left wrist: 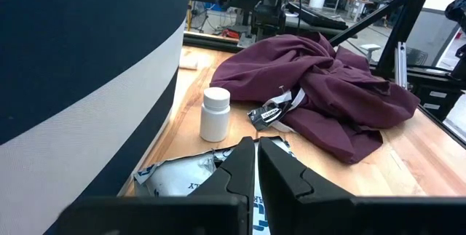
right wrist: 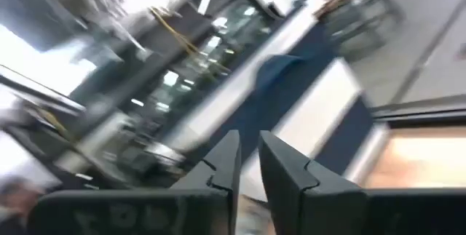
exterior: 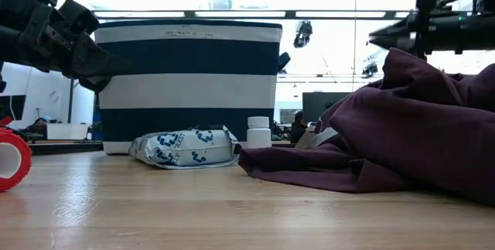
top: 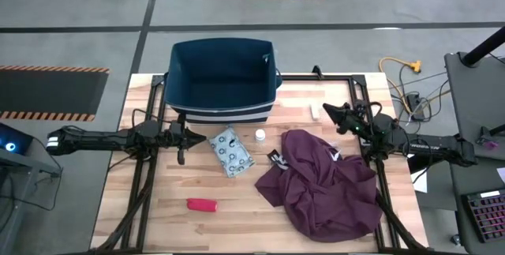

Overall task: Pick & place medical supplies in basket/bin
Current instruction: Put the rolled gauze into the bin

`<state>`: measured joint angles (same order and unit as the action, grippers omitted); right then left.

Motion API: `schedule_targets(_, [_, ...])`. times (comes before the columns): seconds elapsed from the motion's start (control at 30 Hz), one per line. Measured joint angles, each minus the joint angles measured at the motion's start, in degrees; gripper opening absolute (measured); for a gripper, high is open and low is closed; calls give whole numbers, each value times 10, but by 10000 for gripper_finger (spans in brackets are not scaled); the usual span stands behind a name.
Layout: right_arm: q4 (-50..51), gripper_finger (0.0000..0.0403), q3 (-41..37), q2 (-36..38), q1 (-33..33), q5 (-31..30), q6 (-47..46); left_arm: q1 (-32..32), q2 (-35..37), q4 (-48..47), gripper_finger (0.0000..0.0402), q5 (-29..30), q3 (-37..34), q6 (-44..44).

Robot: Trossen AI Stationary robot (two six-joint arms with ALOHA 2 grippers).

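The dark-blue bin with a white stripe (top: 222, 77) stands at the table's far side. The pale-blue dotted packet (top: 230, 151) lies flat in front of it, beside a small white cylinder (top: 259, 136) that stands upright. A second white cylinder (top: 314, 111) lies farther right. The red oblong piece (top: 202, 204) lies near the near edge. My left gripper (top: 197, 136), shut, hovers just left of the packet (left wrist: 182, 173), beside the bin's near wall. My right gripper (top: 330, 111), slightly open, is raised above the table next to the second cylinder.
A big maroon cloth (top: 323, 180) lies crumpled over the table's right half, with a black-and-white tag (top: 276, 159) at its left edge. It rises well above the table in the low view (exterior: 387, 126). Bare wood shows around the red piece and along the near left.
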<state>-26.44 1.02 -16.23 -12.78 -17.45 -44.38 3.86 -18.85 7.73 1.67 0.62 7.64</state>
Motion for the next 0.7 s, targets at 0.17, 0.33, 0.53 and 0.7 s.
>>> schedule_targets(0.17, [86, 107, 105, -45, 12, 4, -25, 0, -1, 0, 1, 0, 0, 0])
schedule_targets(0.33, [330, 163, 276, -158, 11, -84, 37, 0, -2, 0, 1, 0, 0, 3])
schedule_targets(0.53, [628, 206, 451, -300, -13, -124, -53, 0, -2, 0, 1, 0, 0, 72])
schedule_targets(0.7, [686, 210, 502, -406, -45, -80, -83, 0, -2, -2, 1, 0, 0, 109])
